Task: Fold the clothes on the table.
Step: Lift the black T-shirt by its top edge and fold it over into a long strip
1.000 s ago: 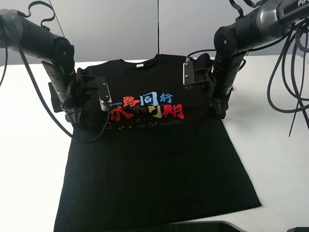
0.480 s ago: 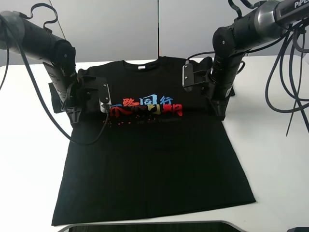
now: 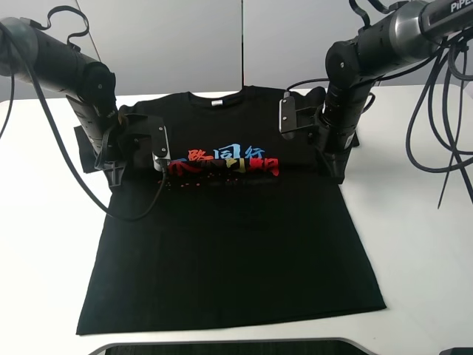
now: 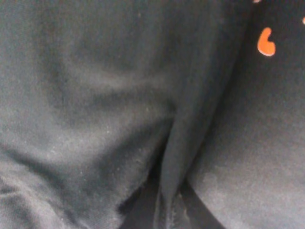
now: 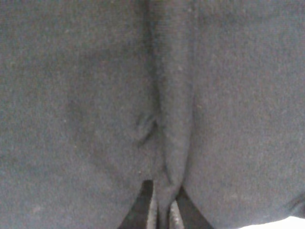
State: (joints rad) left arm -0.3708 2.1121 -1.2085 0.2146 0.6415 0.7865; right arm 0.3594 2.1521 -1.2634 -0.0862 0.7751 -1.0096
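A black short-sleeved T-shirt (image 3: 229,244) lies face up on the white surface (image 3: 421,244), with its collar toward the far edge and its hem near the front edge. Below the chest it spreads flat. The red, blue and yellow characters (image 3: 222,159) are crumpled along a crosswise crease, and the cloth is drawn into a narrow ridge at each side.

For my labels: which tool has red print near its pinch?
The left tool: a red mark lies near its grip; around the right tool, only black cloth.

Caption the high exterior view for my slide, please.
Left gripper and right gripper each shut on a pinch of the black T-shirt, spread on the white table.
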